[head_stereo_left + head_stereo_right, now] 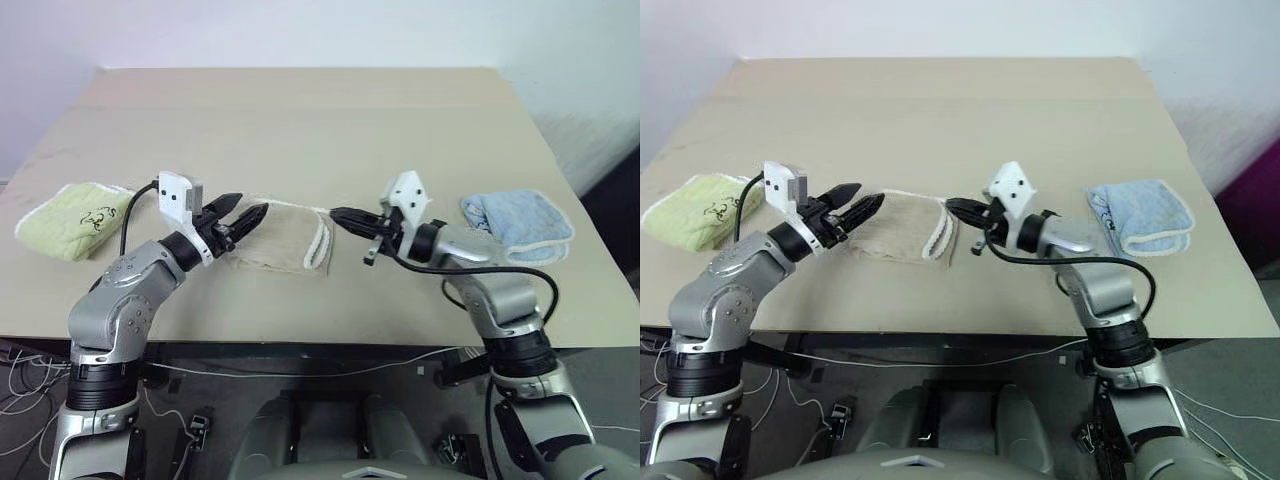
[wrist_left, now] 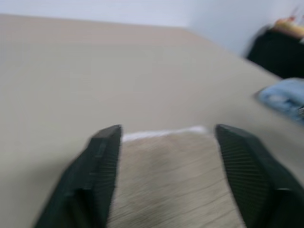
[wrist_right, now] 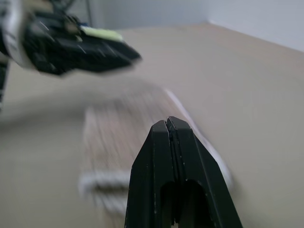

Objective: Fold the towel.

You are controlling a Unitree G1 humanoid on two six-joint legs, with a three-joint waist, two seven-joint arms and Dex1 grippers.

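The towel (image 1: 285, 235) lay folded on the beige surface (image 1: 300, 120); left tool (image 1: 240, 214) gaped, apparently empty; right tool (image 1: 340, 214) pinched closed, empty.

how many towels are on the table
3. The beige towel lies folded at the middle between the grippers, the light green towel at the robot's left edge, the light blue towel at its right.

A light green folded cloth (image 1: 72, 219) lay near the table's (image 1: 300, 120) left edge. A light blue one (image 1: 520, 226), seemingly folded too, lay towards its right edge.

Towel (image 1: 902, 228) folded between hands; left hand (image 1: 853, 212) seemingly parted.
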